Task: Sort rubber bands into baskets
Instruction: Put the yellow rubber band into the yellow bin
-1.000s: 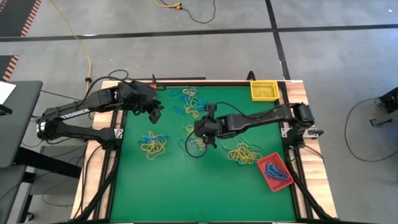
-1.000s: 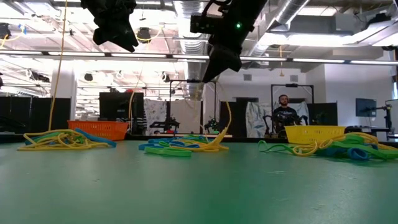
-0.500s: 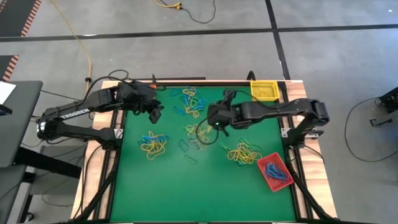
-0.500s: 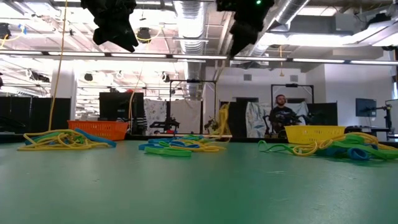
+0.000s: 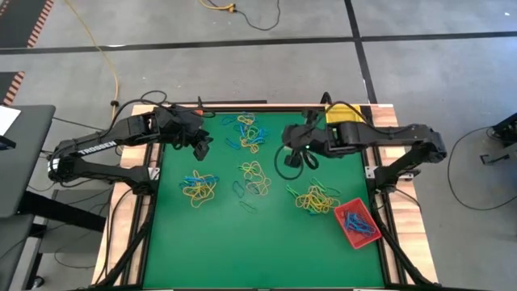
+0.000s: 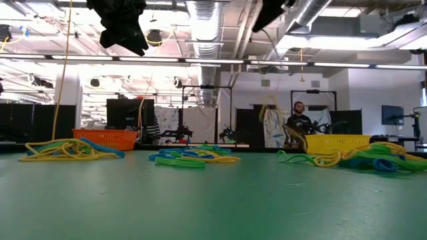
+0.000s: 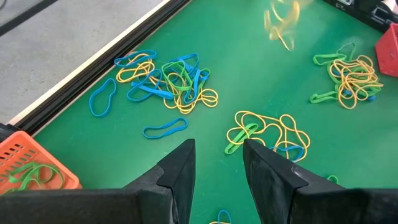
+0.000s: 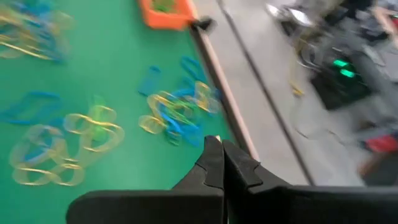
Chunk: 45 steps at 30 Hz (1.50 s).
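Felt-like green table top [image 5: 242, 242], thin rubber bands [image 5: 199, 187] lying in loose tangled heaps. Right gripper [image 5: 292, 149] raised mid-table, jaws pinched shut, yellow band [image 6: 269, 107] dangling. Left gripper [image 5: 203, 146] hovers, jaws part-open, empty. Plastic orange basket [image 6: 107, 139], yellow basket [image 6: 337, 142] at far edge; workshop behind.

text check | left arm [image 5: 89, 149] is showing white lettering along its link, looks like "TROSSEN" but kinda tiny | nothing else readable is showing up anywhere, baskets and table included
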Available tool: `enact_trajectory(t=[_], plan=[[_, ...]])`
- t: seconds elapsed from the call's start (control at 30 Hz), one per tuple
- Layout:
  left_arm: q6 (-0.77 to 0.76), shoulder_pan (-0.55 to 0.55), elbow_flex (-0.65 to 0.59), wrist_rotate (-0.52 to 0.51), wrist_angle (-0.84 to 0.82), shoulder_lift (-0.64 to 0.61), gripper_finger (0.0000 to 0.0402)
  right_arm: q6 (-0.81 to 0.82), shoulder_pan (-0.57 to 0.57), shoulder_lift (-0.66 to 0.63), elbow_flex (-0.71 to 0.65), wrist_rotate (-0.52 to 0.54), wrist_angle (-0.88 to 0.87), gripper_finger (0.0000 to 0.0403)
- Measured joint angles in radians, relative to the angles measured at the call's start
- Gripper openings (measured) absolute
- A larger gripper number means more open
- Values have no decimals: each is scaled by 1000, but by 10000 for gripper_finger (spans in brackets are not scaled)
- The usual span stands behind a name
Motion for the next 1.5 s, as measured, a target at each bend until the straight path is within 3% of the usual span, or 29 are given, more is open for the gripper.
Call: enact_trajectory(t=[0.17,0.27,0.4,0.57,0.7,0.77,1.2,1.37,1.5], plan=[[0,0,0,0,0,0,124,-46,14,0,0,-198,114,17],[0,0,0,0,0,0,124,-64,20,0,0,-261,177,17],[0,0,0,0,0,0,124,-46,10,20,0,-264,130,17],[0,0,0,0,0,0,124,38,-29,114,-6,-192,-24,17],[0,0,0,0,0,0,124,4,-36,193,-13,-421,69,17],[0,0,0,0,0,0,124,-26,-23,235,-13,-474,124,17],[0,0,0,0,-1,0,124,-85,-24,203,-13,-389,229,17],[0,0,0,0,0,0,124,-141,1,184,-14,-166,256,17],[0,0,0,0,0,0,124,-159,19,165,-12,-218,308,17]])
